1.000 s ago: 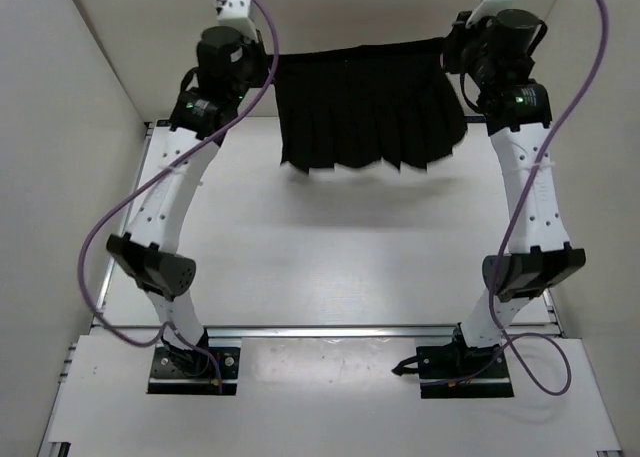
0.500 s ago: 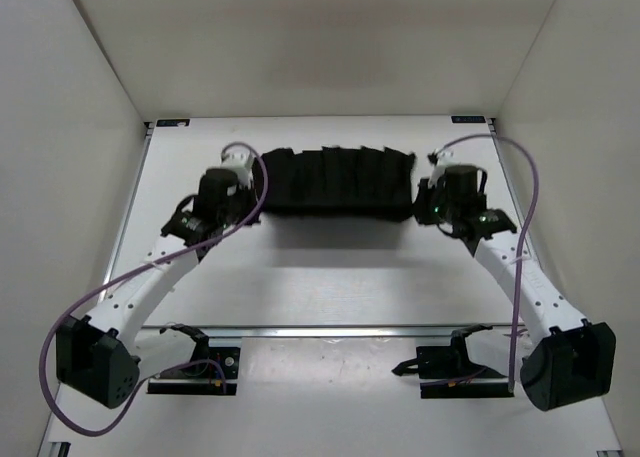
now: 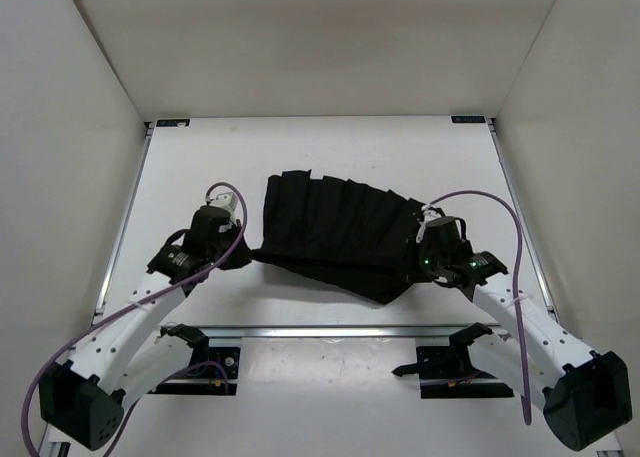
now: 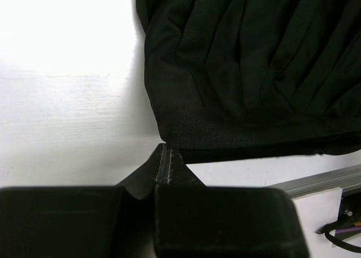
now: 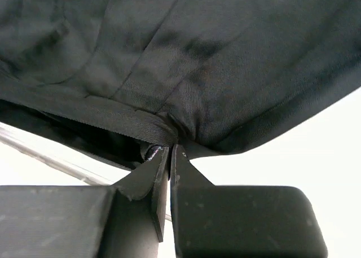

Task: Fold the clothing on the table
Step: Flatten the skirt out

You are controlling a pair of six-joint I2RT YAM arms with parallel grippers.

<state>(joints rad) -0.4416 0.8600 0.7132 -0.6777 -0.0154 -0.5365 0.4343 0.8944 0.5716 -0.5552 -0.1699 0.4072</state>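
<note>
Clothing [image 3: 335, 235] lies spread on table [image 3: 330, 147], mid-width, closer to the near edge, pleats fanned. Near-left corner pinched tight in left gripper [image 4: 163, 156]; right-end hem pinched tight in right gripper [image 5: 170, 151]. Both arms low.

**Room at the back, cloth in the middle**

Bare table [image 3: 330, 147] at the back, wide and flat, easy to pass over. More bare strips down both sides. In the middle, blocked by the black clothing [image 3: 335, 232], pinched between left gripper [image 3: 247, 256] and right gripper [image 3: 413, 264]. Near corners crossed by left arm [image 3: 130, 317] and right arm [image 3: 520, 312]. Closed in by walls [image 3: 80, 127] on three sides.
</note>
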